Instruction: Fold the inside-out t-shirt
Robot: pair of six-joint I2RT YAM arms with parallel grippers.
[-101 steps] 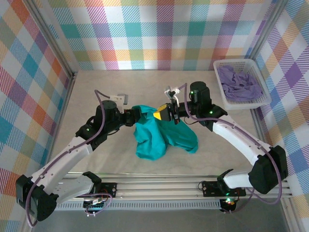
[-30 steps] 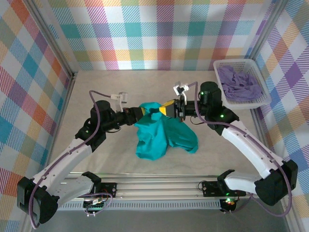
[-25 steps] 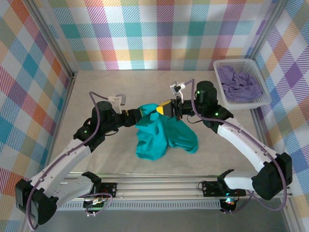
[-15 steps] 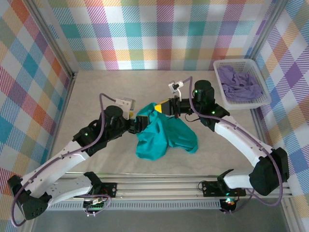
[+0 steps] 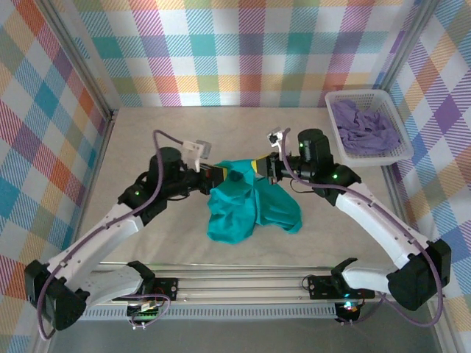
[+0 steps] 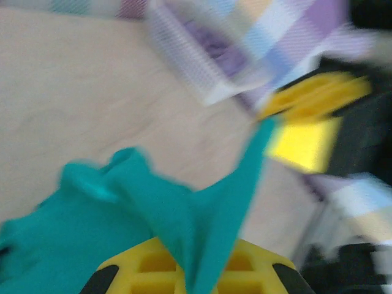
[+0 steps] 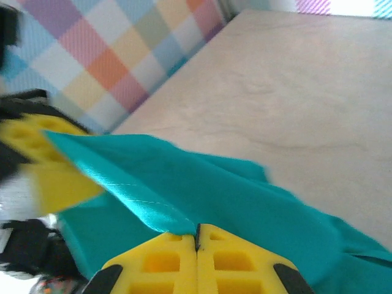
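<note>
So the left gripper (image 5: 219, 173) has swung up and back from where it was half a second ago. It was lower against the front of the cloth with its jaws apart, and now it's up at the top edge with the jaws clamped on the t-shirt (image 5: 250, 209). In the left wrist view, which is pretty blurry, a strip of teal runs right through between the yellow fingers (image 6: 153, 269). The right gripper (image 5: 259, 167) has shifted too. Its jaws are pressed together on a fold of the same edge, and the right wrist view shows that nicely (image 7: 197, 236).

What the next move turns on is that both sets of jaws sit close together, facing each other, on one short stretch of the shirt's far edge. That stretch runs left to right between them. The rest of the shirt trails toward the near side of the surface (image 5: 147, 136), bunched into a lumpy heap and not spread flat at all. Neither arm is nearer, since each already has its own end. My guess is they need to pull apart sideways along that edge to open the thing out before any folding, so it's very early in the job.

The white basket (image 5: 333, 125) sits at the far right corner, well away from the shirt, with the purple garment (image 5: 364, 126) crumpled inside it.
</note>
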